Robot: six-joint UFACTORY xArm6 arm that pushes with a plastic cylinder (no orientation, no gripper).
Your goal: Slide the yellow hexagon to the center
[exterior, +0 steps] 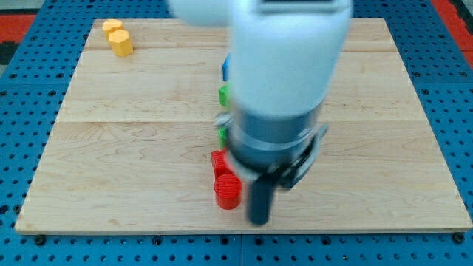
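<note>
Two yellow blocks sit at the board's top left corner: one at the very corner, and a taller yellow one just below and right of it; which one is the hexagon is hard to make out. My tip is near the bottom middle of the board, far from the yellow blocks. It stands just right of a red cylinder. The blurred arm hides much of the board's middle.
A red block sits just above the red cylinder. Two green blocks and a blue block peek out from behind the arm's left side. The wooden board lies on a blue pegboard table.
</note>
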